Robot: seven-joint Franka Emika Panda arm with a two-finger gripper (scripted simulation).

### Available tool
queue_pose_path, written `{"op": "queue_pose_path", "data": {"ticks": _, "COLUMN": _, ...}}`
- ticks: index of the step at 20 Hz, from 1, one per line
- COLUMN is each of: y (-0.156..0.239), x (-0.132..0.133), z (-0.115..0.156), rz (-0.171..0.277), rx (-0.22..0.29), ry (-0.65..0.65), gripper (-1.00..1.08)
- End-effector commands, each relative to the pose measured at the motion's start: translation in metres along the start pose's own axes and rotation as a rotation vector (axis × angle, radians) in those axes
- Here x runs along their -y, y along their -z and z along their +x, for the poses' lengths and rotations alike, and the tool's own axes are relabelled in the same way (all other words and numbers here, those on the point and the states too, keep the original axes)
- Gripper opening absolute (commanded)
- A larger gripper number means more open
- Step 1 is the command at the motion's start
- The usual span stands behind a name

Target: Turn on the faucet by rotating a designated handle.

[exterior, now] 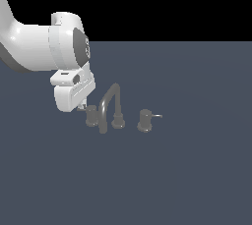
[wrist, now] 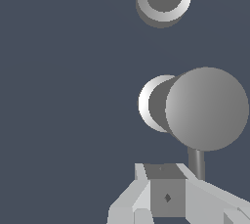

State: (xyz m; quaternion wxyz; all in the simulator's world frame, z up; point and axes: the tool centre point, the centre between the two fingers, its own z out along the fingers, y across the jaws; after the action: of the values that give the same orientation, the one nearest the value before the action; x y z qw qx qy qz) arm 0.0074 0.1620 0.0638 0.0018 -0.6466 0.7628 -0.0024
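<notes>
While the arm [exterior: 34,47] reaches in from the exterior view's left, its gripper [exterior: 82,107] hangs low over the floor [exterior: 187,170], just beside the left knob [exterior: 91,116] of the faucet [exterior: 109,108]. That knob is the handle. It is a short gray cylinder standing upright, at the left end of the set. In the wrist view the handle [wrist: 205,108] is seen from above as a round gray cap, with a thin lever [wrist: 196,163] running from under it toward a gripper finger [wrist: 166,193]. Lever and finger look to be touching or nearly so; I cannot tell which. In the exterior view the lever is hidden behind the gripper. Whether the fingers are apart or together cannot be told from either view.

The arched spout [exterior: 110,98] rises from a round base [exterior: 118,120] just right of the handle and curves toward the near side. Farther right, apart from the base, stands the twin knob [exterior: 144,120], its thin lever pointing to the right.
</notes>
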Motion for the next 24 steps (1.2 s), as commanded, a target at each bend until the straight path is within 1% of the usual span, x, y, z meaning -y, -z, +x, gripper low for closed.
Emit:
{"op": "queue_pose_path", "data": {"ticks": 1, "y": 0.0, "x": -0.01, "z": -0.006, "rz": -0.006, "rx": 0.0, "ry": 0.006, "gripper": -1.0}}
{"op": "queue_pose_path", "data": {"ticks": 2, "y": 0.0, "x": -0.001, "z": -0.001, "rz": 0.004, "rx": -0.004, "ry": 0.001, "gripper": -1.0}}
{"op": "queue_pose_path", "data": {"ticks": 15, "y": 0.0, "x": -0.044, "z": 0.003, "rz": -0.005, "rx": 0.0, "ry": 0.005, "gripper": -1.0}}
{"op": "queue_pose_path", "data": {"ticks": 16, "y": 0.0, "x": -0.044, "z": 0.003, "rz": -0.005, "rx": 0.0, "ry": 0.005, "gripper": -1.0}}
{"op": "queue_pose_path", "data": {"ticks": 17, "y": 0.0, "x": -0.043, "z": -0.01, "rz": -0.001, "rx": 0.006, "ry": 0.027, "gripper": -1.0}}
{"op": "queue_pose_path", "data": {"ticks": 24, "y": 0.0, "x": -0.056, "z": 0.016, "rz": -0.004, "rx": 0.003, "ry": 0.015, "gripper": -1.0}}
